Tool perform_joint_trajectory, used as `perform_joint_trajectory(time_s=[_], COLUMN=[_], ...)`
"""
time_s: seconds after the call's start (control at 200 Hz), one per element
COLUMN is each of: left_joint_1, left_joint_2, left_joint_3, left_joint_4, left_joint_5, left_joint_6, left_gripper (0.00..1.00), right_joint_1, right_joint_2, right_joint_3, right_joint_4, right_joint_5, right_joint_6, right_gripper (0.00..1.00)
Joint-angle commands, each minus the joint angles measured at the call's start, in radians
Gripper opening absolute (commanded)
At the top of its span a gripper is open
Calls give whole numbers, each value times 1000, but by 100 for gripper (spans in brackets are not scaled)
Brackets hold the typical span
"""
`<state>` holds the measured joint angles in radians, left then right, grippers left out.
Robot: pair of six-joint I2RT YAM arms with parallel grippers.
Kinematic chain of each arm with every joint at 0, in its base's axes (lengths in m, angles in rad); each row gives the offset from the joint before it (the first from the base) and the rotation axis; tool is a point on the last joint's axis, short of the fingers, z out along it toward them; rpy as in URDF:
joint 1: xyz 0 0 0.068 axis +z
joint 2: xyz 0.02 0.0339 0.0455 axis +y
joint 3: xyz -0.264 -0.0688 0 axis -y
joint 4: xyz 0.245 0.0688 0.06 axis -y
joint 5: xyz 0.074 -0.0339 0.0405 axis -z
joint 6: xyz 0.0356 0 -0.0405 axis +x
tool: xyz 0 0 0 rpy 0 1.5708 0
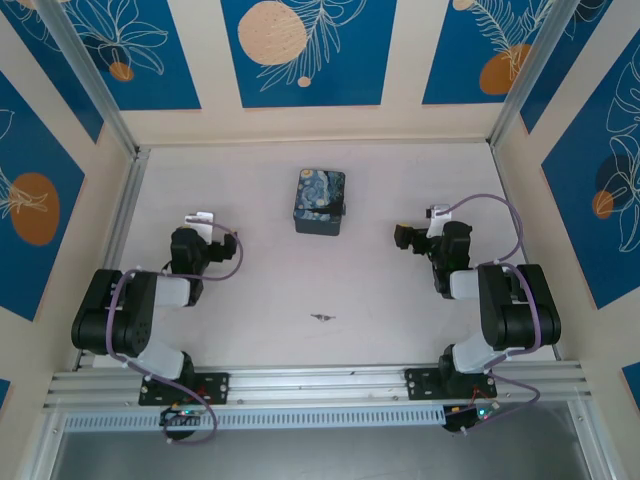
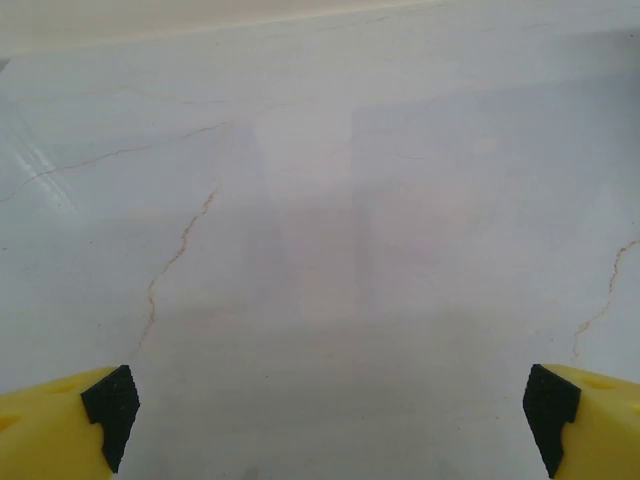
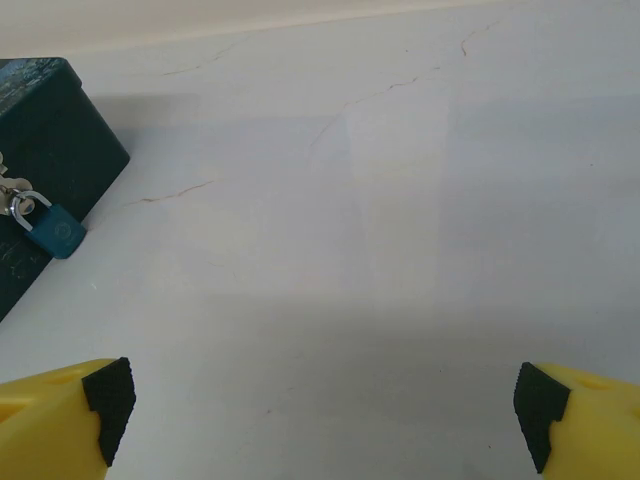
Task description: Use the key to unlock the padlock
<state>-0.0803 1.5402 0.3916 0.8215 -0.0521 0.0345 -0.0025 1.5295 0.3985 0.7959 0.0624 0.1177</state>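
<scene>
Top external: key [image 1: 322, 318] lengthwise left-to-right; left claw [image 2: 325, 420], right claw [image 3: 322, 415] both released, empty.

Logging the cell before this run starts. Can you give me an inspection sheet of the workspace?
Surface: pale table, hairline cracks.
Job's things: padlock hangs on the side of the box; key lies on the table near the front, apart from the box.
Clutter: nothing seen.
Grippers: left gripper open, empty; right gripper open, empty.
Cables: purple cables loop along both arms.
Surroundings: blue floral wall panels; metal rail at the near edge.
</scene>
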Motion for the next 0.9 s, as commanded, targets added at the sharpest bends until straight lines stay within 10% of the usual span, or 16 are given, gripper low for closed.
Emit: perform_joint_trajectory(time_s=[0.0, 0.62, 0.765, 0.895], left_joint_1=[16, 16, 16, 15], left_joint_2=[-5, -21, -107, -150], left_joint_3=[13, 20, 154, 246], left_joint_4=[2, -17, -338, -537], left_joint_5=[22, -7, -26, -6], left_joint_6=[12, 0, -22, -80], left_gripper=[100, 100, 100, 100], right_joint_1=[-4, -8, 13, -7], right_joint_2=[-6, -33, -223, -290], right_joint_3=[18, 12, 93, 277], right_joint_4=[12, 8, -307, -744], right_joint_5=[-13, 8, 100, 205], right_joint_6=[-24, -6, 40, 389], right_gripper=[99, 99, 99, 99])
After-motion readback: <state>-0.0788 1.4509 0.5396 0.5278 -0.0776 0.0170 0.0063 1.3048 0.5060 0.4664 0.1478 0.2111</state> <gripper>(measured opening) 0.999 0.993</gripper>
